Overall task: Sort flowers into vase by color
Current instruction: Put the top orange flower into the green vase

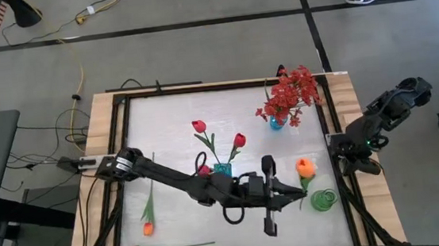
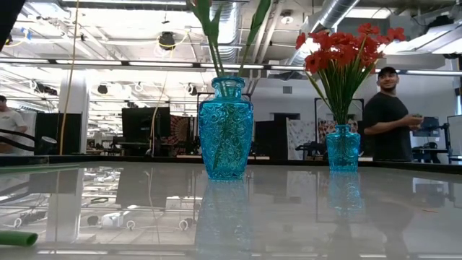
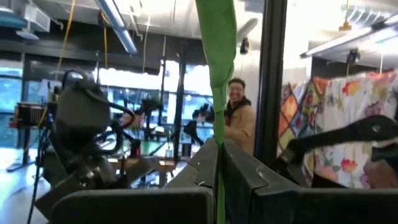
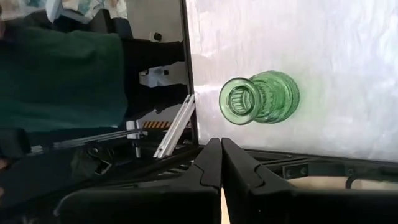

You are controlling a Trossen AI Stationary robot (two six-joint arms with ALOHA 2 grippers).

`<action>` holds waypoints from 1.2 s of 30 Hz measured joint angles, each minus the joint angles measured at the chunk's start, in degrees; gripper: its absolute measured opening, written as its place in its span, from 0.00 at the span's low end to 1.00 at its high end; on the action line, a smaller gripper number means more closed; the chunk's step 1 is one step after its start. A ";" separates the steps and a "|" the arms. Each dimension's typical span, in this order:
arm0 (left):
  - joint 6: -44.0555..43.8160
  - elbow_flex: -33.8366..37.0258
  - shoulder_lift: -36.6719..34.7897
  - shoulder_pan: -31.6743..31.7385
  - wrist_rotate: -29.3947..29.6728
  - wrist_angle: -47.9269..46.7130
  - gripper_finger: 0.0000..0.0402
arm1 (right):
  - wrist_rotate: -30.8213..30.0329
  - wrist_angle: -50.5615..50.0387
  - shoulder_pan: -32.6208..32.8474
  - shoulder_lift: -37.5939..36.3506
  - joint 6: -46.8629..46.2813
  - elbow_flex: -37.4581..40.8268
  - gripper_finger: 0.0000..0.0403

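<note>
**Mia:** What is the biggest thing here?

**Ben:** The table [image 1: 173,143]. Next is the left arm, reaching across it toward the green vase [image 1: 323,200]. The right arm waits just past the table edge, beside that vase.

**Mia:** Is the left gripper [image 1: 295,190] holding something?

**Ben:** Yes. Its jaws are pressed together on the thin green stem [image 3: 219,93] of an orange tulip [image 1: 306,167]. The stem runs right between the jaws, and the orange bud sticks out past them, just beside the green vase.

**Mia:** And the right gripper [image 4: 220,163]?

**Ben:** Its jaws are pressed together with nothing in them. It looks down at the green vase.

**Mia:** What could go wrong?

**Ben:** I think the stem end could miss the small mouth of the green vase. Then it might push the vase over, because the vase looks light. The stem could also slip, since it is so thin.

**Mia:** Where are the other flowers?

**Ben:** Two more orange tulips [image 1: 147,228] lie flat, far from the green vase. Red tulips [image 1: 199,126] stand in a blue vase [image 1: 222,170] near the middle. The red sprays [image 1: 290,91] fill another blue vase [image 1: 276,123] at the back.
</note>
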State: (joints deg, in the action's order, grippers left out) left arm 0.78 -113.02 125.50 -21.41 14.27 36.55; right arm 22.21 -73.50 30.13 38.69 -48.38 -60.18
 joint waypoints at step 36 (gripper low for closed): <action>-16.76 7.68 -4.19 -8.24 13.77 -1.96 0.00 | -0.40 -1.25 0.61 -0.19 12.47 0.02 0.08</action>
State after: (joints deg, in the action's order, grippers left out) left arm -15.98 -105.34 121.31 -29.65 28.04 34.59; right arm 21.81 -74.75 30.74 38.50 -35.91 -60.16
